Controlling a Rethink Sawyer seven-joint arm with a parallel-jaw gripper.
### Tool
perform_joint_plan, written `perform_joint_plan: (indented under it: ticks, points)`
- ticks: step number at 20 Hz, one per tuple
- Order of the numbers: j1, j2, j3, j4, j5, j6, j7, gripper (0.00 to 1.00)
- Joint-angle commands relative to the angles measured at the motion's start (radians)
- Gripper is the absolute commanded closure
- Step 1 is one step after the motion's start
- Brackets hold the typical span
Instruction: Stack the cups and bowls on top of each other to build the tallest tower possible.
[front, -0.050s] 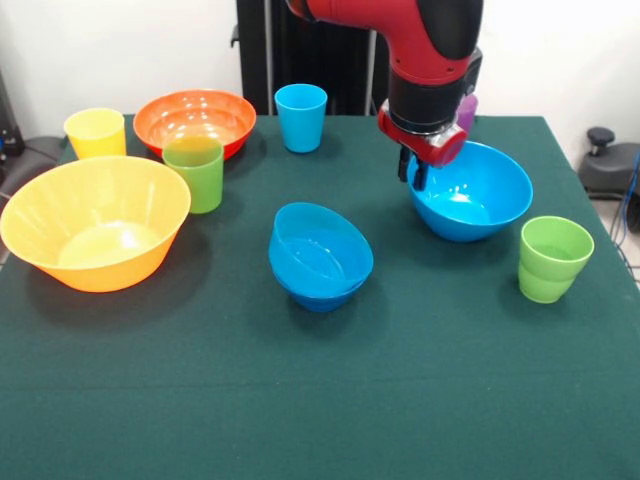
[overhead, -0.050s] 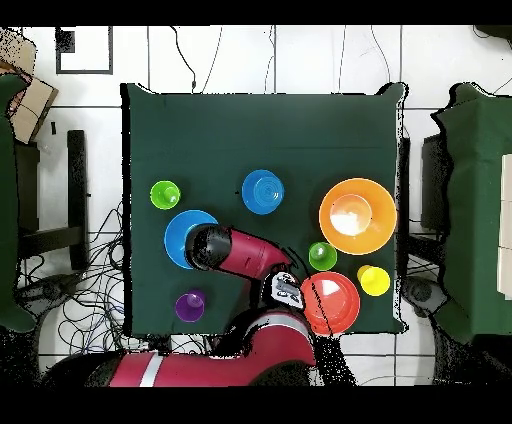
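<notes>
Nearest, at frame centre, a tilted blue bowl (front, -0.050s: 320, 257) rests in another blue bowl. Right of it, the gripper (front, -0.050s: 418, 170) hangs over the big blue bowl's (front, -0.050s: 470, 190) rim; whether its jaws are clenched, I cannot tell. Bowls seem light, stiff, slippery; the rim suits grasping.

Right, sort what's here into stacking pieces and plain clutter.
For the job: yellow cup, green cup, second green cup, light blue cup, purple cup, yellow-orange bowl, orange-red bowl, big light blue bowl, nested blue bowls.
Lying about: floor cables, cardboard box.
</notes>
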Motion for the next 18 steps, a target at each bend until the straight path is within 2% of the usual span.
perform_joint_plan:
  ticks: [1, 18]
  points:
    - [-0.017, 0.006, 0.091, -0.03, 0.043, 0.058, 0.118, 1.0]
    - [-0.007, 0.005, 0.079, -0.045, 0.029, 0.108, 0.106, 1.0]
